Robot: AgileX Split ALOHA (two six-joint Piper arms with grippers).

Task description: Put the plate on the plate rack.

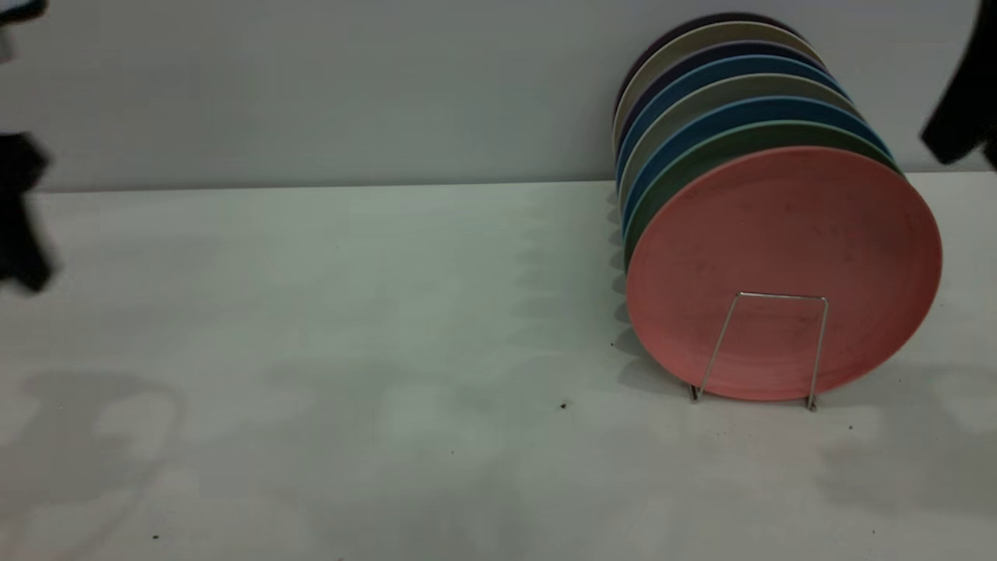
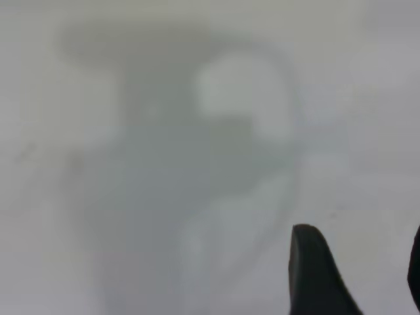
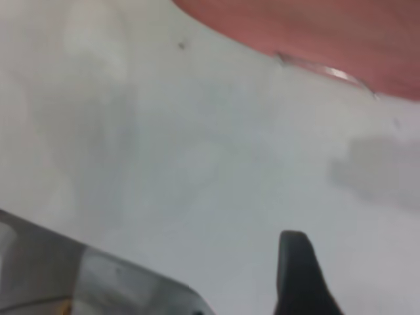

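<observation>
- Nearest my exterior camera is the bare white table (image 1: 311, 436), carrying soft shadows and a few dark specks.
- On the right side of that table I see the plate rack (image 1: 767, 347), a thin silver wire frame. Its front squared loop stands upright, with both feet on the table.
- I locate the plate (image 1: 783, 273), salmon pink, standing on edge at the front of the rack. It sits directly behind the front loop, and its face is turned toward the exterior camera with a slight lean.
- Behind it I count a row of other plates (image 1: 724, 101) on edge, packed close: a green one next, then blue, grey and darker ones toward the wall (image 1: 311, 86).
- I see the left arm (image 1: 19, 210) as a dark shape at the left edge of the exterior view, well apart from the rack.
- My left wrist camera shows the left gripper (image 2: 357, 275) above bare table. One dark fingertip (image 2: 315, 269) and a sliver of the other are spread apart, and nothing is between them.
- I see the right arm (image 1: 962, 93) at the upper right edge of the exterior view, raised above and beside the stacked plates, touching none of them.
- My right wrist camera shows only one dark fingertip (image 3: 298, 275) of the right gripper over the table, with the pink plate's lower edge and the rack wire farther off. I cannot tell how far this gripper is open.
</observation>
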